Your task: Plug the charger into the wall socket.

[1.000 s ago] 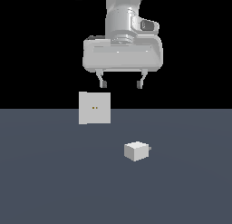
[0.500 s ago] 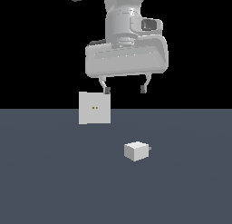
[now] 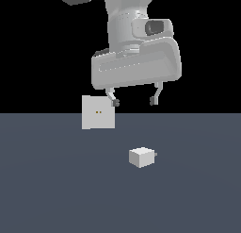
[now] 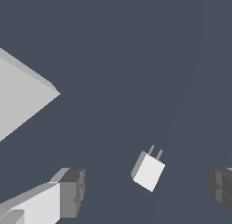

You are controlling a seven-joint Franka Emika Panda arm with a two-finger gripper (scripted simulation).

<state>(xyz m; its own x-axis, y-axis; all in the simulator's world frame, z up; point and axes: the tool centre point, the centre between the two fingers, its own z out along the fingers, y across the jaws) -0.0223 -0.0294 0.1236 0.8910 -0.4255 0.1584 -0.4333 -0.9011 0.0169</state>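
The charger point(image 3: 141, 157) is a small white cube lying on the dark floor, its short prongs pointing toward the exterior view's right. In the wrist view the charger point(image 4: 148, 171) lies between my two fingers, prongs visible. The wall socket point(image 3: 98, 112) is a flat upright white plate with two tiny yellowish holes, standing at the exterior view's left of the charger; the wall socket point(image 4: 20, 103) also shows in the wrist view. My gripper point(image 3: 133, 102) hangs open well above the charger, holding nothing.
The dark grey floor point(image 3: 56, 189) stretches across the lower half of the exterior view. Nothing else stands on it.
The gripper has come down toward the floor and closer to the camera. Charger and socket have not moved.
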